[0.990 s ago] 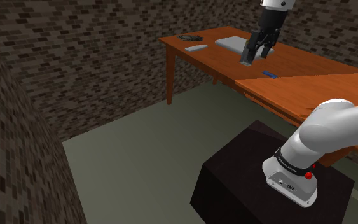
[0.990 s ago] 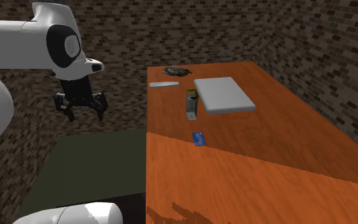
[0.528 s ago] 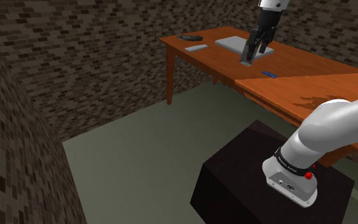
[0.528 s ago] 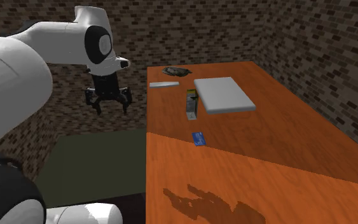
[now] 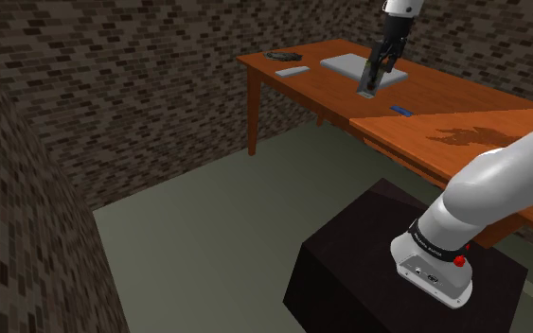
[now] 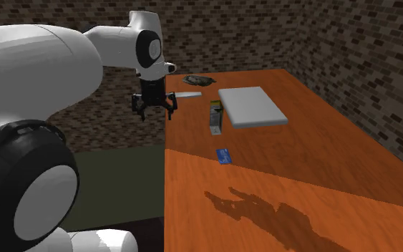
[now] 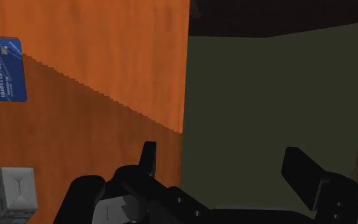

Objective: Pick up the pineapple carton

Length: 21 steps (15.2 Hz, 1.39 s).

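The pineapple carton [image 6: 216, 118] is a small upright grey box with a dark top, standing on the orange-brown table [image 6: 300, 165] beside a flat grey slab [image 6: 252, 106]. My gripper [image 6: 154, 107] hangs open, fingers down, over the table's long edge, to the second exterior view's left of the carton and apart from it. In the wrist view the open gripper [image 7: 225, 165] straddles the table's edge, one fingertip [image 7: 147, 158] over the wood and the other over the floor. A corner of the carton [image 7: 9, 197] shows off to the side. In the shoulder view the gripper [image 5: 372, 83] hangs above the table.
A blue card [image 6: 223, 154] lies on the table [image 7: 107, 76] near the carton, also seen as the blue card [image 7: 2, 77] ahead of the fingers. A thin grey strip [image 6: 184, 94] and a dark object [image 6: 197, 79] lie at the far end. Brick walls surround; the black stand [image 5: 368, 265] sits on the floor.
The arm has swung toward the table, carrying the gripper to the second exterior view's right, from over the floor to the table's edge. The fingers stay open.
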Motion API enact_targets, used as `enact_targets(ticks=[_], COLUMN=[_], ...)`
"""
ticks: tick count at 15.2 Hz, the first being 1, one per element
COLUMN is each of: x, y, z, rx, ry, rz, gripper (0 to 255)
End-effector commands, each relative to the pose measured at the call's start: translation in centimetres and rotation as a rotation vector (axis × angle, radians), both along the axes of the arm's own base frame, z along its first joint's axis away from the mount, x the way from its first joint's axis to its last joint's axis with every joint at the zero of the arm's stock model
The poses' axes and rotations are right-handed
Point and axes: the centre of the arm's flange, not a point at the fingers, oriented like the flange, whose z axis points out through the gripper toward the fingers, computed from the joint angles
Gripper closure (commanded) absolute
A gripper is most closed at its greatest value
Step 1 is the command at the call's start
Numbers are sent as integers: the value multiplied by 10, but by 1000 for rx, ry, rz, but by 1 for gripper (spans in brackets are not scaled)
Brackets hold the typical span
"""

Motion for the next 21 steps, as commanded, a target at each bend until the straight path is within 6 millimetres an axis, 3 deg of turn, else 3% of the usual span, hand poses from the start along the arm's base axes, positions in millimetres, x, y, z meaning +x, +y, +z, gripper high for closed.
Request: enact_targets(ticks=[1,21], x=[11,145], y=[-22,-243], z=[-3,-38], rx=[-4,-29], ry=[0,7], rz=[7,60], gripper=[0,0])
